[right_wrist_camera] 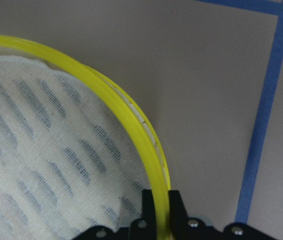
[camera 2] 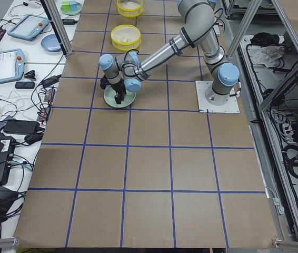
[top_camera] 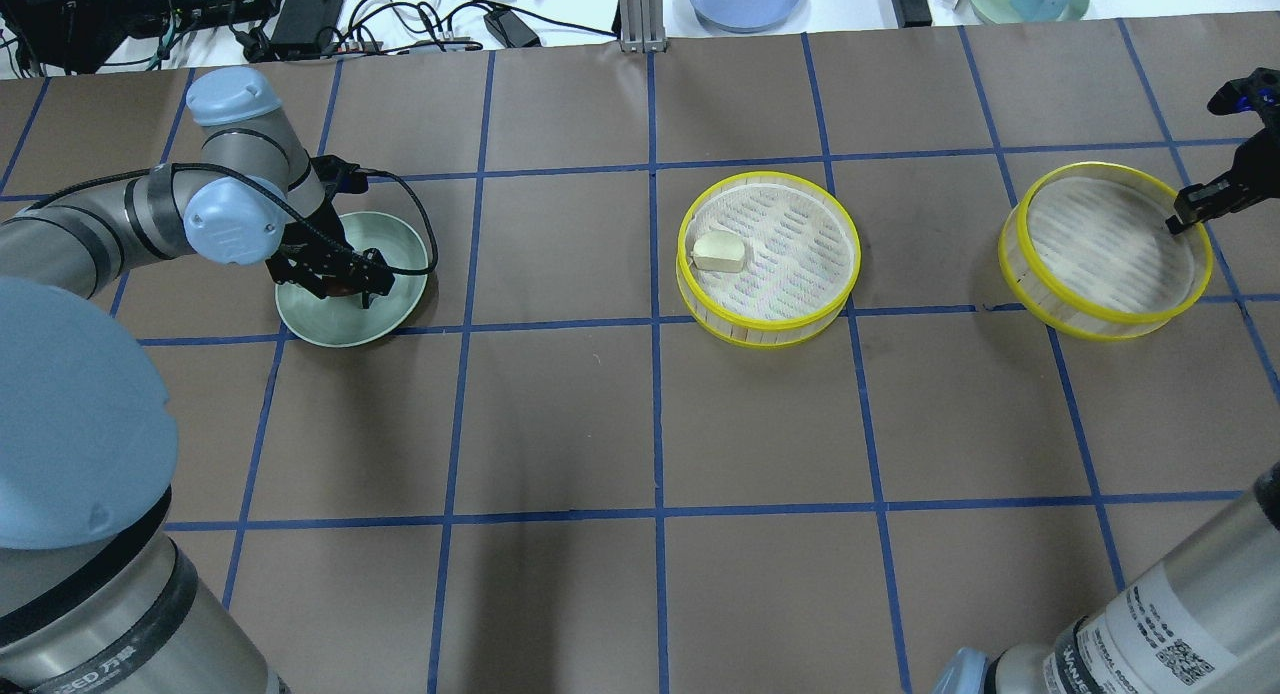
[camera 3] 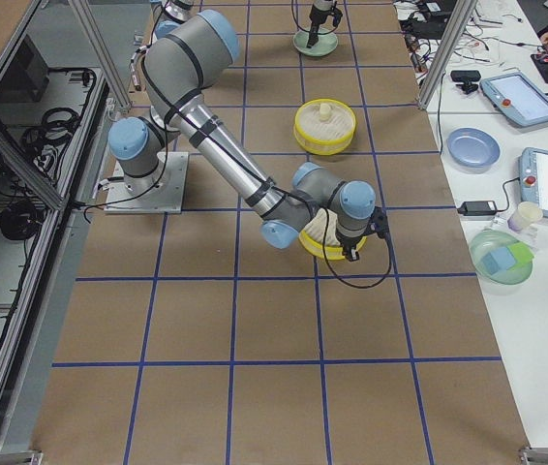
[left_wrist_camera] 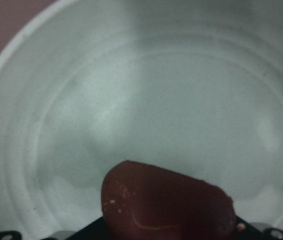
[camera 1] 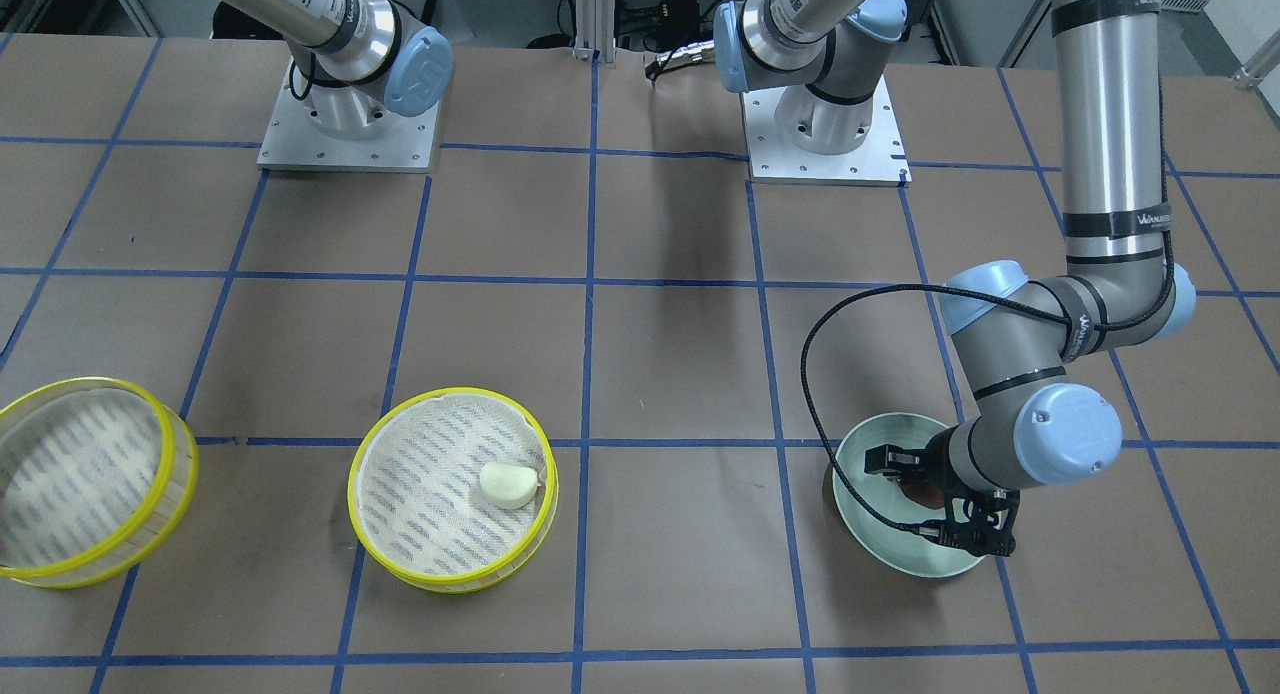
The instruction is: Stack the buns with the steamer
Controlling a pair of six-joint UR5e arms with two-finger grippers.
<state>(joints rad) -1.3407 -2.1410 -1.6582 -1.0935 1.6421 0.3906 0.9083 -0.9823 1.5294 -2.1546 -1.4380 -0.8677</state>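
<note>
At the left, the left gripper [top_camera: 338,282] is down inside the pale green plate [top_camera: 400,244], its fingers on either side of the dark reddish-brown bun [left_wrist_camera: 166,205]. The bun fills the bottom of the wrist view, but the fingers themselves are out of frame, so I cannot tell whether they are squeezing it or only straddling it.

The step looks like lifting this bun out. The grip should be light, since the bun is probably soft. The rise should be straight up until the bun clears the plate's raised edge. It then has to travel well across the table.

In the middle stands a yellow-rimmed steamer tray [top_camera: 768,326]. The cream-white bun [top_camera: 720,251] lies on its liner close against the rim on the side nearer the plate. The brown bun is best set on bare liner beside it, not on top, so a tray can sit flat above them.

At the right, the right gripper [top_camera: 1185,214] has its fingers [right_wrist_camera: 149,205] pinched on the yellow rim of the empty steamer tray [top_camera: 1090,319], one inside and one outside. A one-edge pinch invites tilting, so that tray should be lifted slowly and level, and only once both buns are seated.

For writing, a label [top_camera: 1150,624] on the right arm's tube reads "UNIVERSAL ROBOTS" beside a QR code. The bands on the arms carry white lettering too small to read.
</note>
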